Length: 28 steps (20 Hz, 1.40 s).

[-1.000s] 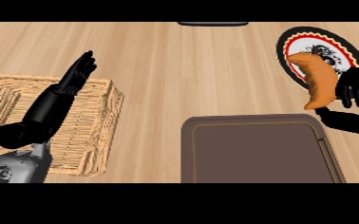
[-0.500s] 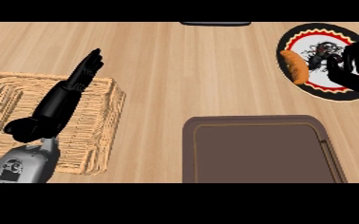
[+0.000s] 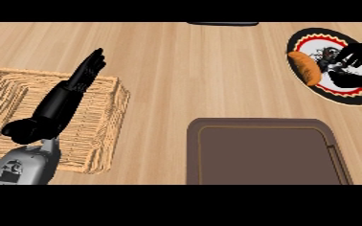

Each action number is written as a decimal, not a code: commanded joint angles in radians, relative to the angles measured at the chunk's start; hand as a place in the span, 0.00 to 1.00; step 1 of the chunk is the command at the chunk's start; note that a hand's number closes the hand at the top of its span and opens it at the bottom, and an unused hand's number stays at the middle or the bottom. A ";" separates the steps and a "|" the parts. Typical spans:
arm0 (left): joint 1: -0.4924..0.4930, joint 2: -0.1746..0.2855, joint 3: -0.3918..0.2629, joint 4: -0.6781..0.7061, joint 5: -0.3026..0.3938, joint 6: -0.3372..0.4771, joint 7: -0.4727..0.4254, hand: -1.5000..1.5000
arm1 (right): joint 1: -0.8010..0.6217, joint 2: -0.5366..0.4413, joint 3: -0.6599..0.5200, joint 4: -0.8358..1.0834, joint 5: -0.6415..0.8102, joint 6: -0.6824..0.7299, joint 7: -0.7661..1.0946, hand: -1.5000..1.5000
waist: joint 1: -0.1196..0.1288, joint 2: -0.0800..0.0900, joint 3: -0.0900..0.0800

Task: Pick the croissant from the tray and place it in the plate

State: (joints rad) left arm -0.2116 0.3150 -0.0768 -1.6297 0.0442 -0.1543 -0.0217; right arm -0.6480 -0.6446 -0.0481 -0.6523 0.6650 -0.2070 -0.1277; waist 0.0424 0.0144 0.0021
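Observation:
An orange-brown croissant (image 3: pixel 305 68) lies on the left part of the round plate (image 3: pixel 302 37), which has a black rim and a red and white pattern and sits at the far right of the counter. My right hand (image 3: pixel 348 66) hovers over the plate's right half, just right of the croissant and apart from it, with its fingers relaxed and holding nothing. The dark brown tray (image 3: pixel 195 148) sits at the lower middle right. At the left, my left hand (image 3: pixel 79 82) rests open with straight fingers pointing up.
Under my left forearm lies a flat wicker basket (image 3: pixel 99 124) at the left edge. A dark object (image 3: pixel 222 24) shows at the counter's far edge, top middle. Bare wooden counter (image 3: pixel 184 72) lies between basket, tray and plate.
My right hand carried the croissant up onto the plate, let it go, and now sits to its right. The left hand has drifted slightly right.

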 commanded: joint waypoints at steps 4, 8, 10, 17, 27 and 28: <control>-0.001 -0.031 -0.026 -0.001 -0.037 0.010 -0.008 0.50 | -0.118 0.034 -0.069 0.299 0.005 -0.137 -0.208 0.00 | 0.009 0.006 0.002; 0.009 -0.007 0.011 -0.026 -0.011 -0.008 0.003 0.50 | -0.131 -0.005 -0.148 0.342 -0.078 -0.088 -0.365 0.00 | 0.006 0.004 0.003; 0.002 -0.022 -0.005 -0.032 -0.019 -0.005 0.015 0.50 | -0.153 0.008 -0.173 0.356 -0.100 -0.096 -0.409 0.00 | 0.005 0.004 0.003; -0.001 -0.019 0.022 -0.003 -0.010 -0.012 0.020 0.50 | -0.182 0.027 -0.294 0.375 -0.259 0.115 -0.561 0.00 | -0.013 -0.002 0.001; 0.001 -0.016 0.035 -0.015 -0.013 -0.019 0.023 0.50 | -0.160 -0.203 -0.485 0.472 -0.487 0.666 -0.553 0.00 | -0.030 -0.005 0.002; 0.023 -0.023 0.021 -0.027 -0.042 -0.008 0.004 0.50 | -0.131 -0.199 -0.481 0.477 -0.482 0.665 -0.581 0.00 | -0.021 -0.003 0.001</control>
State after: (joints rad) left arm -0.1856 0.2975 -0.0478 -1.6449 0.0253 -0.1712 -0.0213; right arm -0.8114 -0.7702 -0.4873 -0.2049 0.2306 0.3128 -0.6854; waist 0.0186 0.0091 0.0028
